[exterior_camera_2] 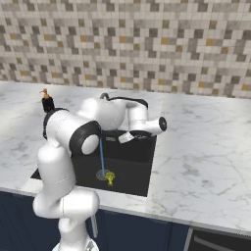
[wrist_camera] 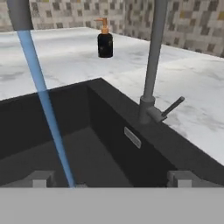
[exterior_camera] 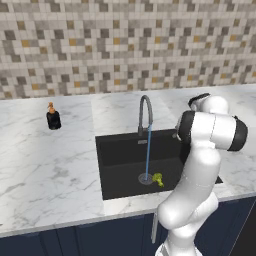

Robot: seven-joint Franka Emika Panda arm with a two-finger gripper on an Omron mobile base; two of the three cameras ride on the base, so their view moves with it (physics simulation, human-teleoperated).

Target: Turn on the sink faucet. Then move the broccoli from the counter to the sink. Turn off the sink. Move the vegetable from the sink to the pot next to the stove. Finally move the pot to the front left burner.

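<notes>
I count one tall grey metal gooseneck faucet [exterior_camera: 144, 113] with a single thin lever [wrist_camera: 172, 108] sticking out from its base, and it is running: one blue stream of water [exterior_camera: 148, 151] falls from the arched spout to the round silver drain [exterior_camera: 145, 178]. There is one black rectangular sink basin [exterior_camera: 119, 165], set into the white marble counter with grey veins [exterior_camera: 45, 165]. One small green broccoli floret with a paler yellow-green stalk [exterior_camera: 158, 179] lies on the basin floor, just beside the drain and the foot of the stream; from the right base view it looks bright yellow-green against the black [exterior_camera_2: 110, 177]. One small black soap bottle with an orange pump [exterior_camera: 53, 117] stands on the counter, well apart to the left of the sink. My gripper [wrist_camera: 111, 178] hangs over the basin facing the faucet's base, its two fingertips [wrist_camera: 42, 178] spread wide with nothing between them.
</notes>
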